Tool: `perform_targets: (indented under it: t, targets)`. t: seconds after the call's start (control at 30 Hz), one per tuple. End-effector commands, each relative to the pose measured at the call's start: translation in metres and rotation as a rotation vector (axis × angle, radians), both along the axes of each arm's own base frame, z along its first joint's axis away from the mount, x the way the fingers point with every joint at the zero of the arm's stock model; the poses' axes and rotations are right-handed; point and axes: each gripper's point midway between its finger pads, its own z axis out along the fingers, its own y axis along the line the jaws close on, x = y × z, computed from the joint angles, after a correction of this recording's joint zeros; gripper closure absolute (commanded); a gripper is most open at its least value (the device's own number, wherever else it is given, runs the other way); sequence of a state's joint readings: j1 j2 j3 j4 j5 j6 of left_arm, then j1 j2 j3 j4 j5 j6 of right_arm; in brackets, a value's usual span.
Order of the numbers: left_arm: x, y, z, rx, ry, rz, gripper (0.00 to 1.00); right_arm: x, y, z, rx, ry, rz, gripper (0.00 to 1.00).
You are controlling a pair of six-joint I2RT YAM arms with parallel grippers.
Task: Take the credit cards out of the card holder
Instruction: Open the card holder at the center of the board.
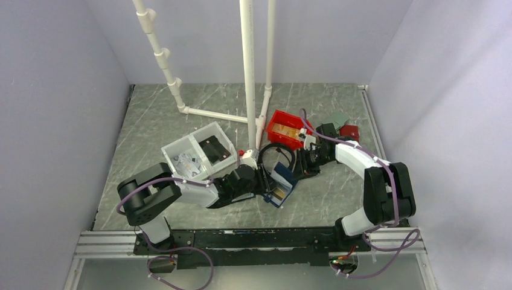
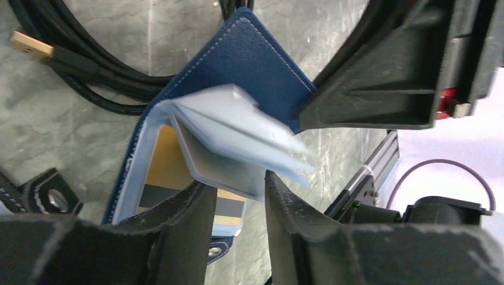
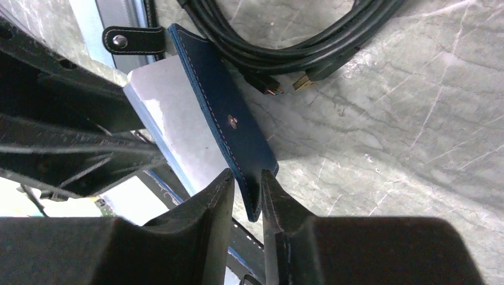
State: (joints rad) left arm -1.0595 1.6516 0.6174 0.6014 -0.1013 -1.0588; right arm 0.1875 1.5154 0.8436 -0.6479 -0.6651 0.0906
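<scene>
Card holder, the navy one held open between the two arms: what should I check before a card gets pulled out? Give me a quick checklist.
1. Navy-blue folding card holder open: ok, light-blue sleeves fanned out.
2. Gold-orange plastic card with black stripe exposed: ok, though partly inside its sleeve.
3. Left tool lined up: ok, jaws apart astride the card and its sleeve edge.
4. Right tool bracing the cover: cannot tell; jaws flank the cover's edge, firmness unclear.
5. Black cables out of the way: ok, they lie beyond the cover, away from the left tool.
6. More cards inside: cannot tell; only one shows.
</scene>
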Motion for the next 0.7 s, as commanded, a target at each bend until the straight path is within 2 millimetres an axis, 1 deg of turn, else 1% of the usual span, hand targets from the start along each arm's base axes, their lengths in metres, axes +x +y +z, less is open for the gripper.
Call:
perform_targets:
  t: [0.0, 0.1, 0.2, 0.33, 0.4, 0.5, 0.57, 0.63, 0.67]
  targets:
    - [0.011, 0.002, 0.001, 0.023, -0.014, 0.044, 0.64, 0.002, 0.005, 0.013, 0.036, -0.062, 0.003, 0.72]
    - [0.015, 0.003, -0.003, 0.039, -0.007, 0.046, 0.69, 0.003, 0.004, 0.014, 0.034, -0.066, 0.001, 0.7]
    - [0.016, 0.006, -0.008, 0.052, 0.008, 0.049, 0.71, 0.005, 0.004, 0.016, 0.031, -0.078, 0.001, 0.67]
    - [0.016, 0.008, -0.013, 0.065, 0.02, 0.045, 0.74, 0.008, 0.005, 0.025, 0.039, -0.122, 0.007, 0.63]
    - [0.018, 0.008, -0.015, 0.075, 0.027, 0.041, 0.75, 0.01, 0.005, 0.034, 0.047, -0.159, 0.013, 0.59]
    - [0.019, 0.006, -0.016, 0.075, 0.027, 0.024, 0.8, 0.012, 0.007, 0.051, 0.068, -0.238, 0.029, 0.51]
    - [0.019, 0.006, -0.017, 0.073, 0.031, 0.011, 0.88, 0.014, 0.008, 0.065, 0.084, -0.301, 0.044, 0.46]
    - [0.019, 0.006, -0.018, 0.067, 0.032, 0.001, 1.0, 0.012, 0.011, 0.081, 0.119, -0.364, 0.077, 0.42]
    - [0.019, 0.007, -0.019, 0.067, 0.034, -0.004, 1.0, 0.012, 0.012, 0.088, 0.128, -0.395, 0.094, 0.4]
